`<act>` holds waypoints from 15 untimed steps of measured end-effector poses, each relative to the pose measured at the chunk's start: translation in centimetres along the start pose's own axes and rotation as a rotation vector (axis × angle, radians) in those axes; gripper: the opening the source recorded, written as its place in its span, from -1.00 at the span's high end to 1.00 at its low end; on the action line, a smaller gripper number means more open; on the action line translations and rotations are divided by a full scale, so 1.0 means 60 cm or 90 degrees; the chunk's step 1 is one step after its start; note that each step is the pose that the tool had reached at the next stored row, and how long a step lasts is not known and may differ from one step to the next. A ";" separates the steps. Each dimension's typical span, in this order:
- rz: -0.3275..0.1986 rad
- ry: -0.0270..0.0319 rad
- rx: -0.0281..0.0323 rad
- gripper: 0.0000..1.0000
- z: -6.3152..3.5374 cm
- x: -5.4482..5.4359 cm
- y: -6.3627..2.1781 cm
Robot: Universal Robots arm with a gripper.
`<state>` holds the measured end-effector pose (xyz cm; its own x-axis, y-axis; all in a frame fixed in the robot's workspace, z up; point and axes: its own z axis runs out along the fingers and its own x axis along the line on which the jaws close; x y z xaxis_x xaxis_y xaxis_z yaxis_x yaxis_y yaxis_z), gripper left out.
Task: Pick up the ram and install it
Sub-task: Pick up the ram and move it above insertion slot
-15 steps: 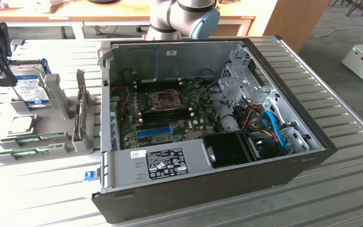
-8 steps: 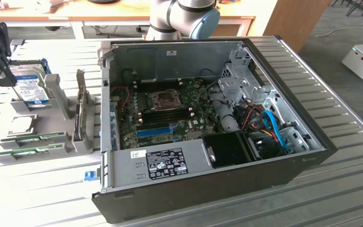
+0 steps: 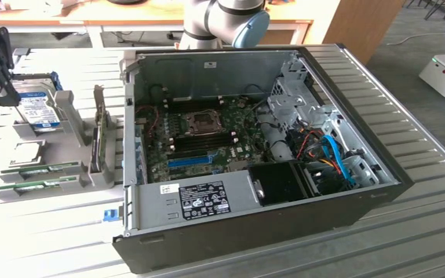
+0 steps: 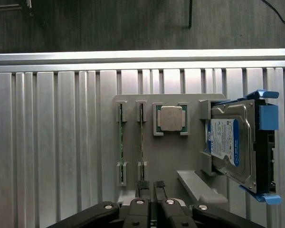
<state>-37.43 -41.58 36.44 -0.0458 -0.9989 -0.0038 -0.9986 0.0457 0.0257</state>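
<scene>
On the ribbed metal bench (image 4: 61,142), at the exterior view's left of the open computer case (image 3: 245,231), your ram (image 4: 141,137) stands on edge in the grey holder (image 4: 180,152), beside its twin (image 4: 121,137). Your fingers (image 4: 159,189) hang clenched and empty near it. It looks light, stiff and fragile, so take hold of it by the board's long edges, not the chips.

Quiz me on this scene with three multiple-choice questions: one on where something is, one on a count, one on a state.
1. The hard drive sits: A) on the grey holder beside the computer case; B) inside the case; C) on the floor.
2. Green RAM sticks in the holder: A) one; B) two; C) four.
3. The case is: A) closed; B) wrapped in plastic; C) open, motherboard showing.
Answers: A, it stands on the holder; B, two stand in side-by-side slots; C, its inside is in plain sight.
</scene>
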 end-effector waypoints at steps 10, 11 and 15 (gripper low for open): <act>0.000 0.0000 0.0000 0.41 0.000 0.000 0.000; 0.000 -0.0001 0.0001 0.41 0.001 0.000 0.000; 0.000 0.0000 -0.0001 0.41 0.006 0.000 0.000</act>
<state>-37.43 -41.58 36.06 -0.0458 -0.9989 -0.0037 -0.9986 0.0457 0.0258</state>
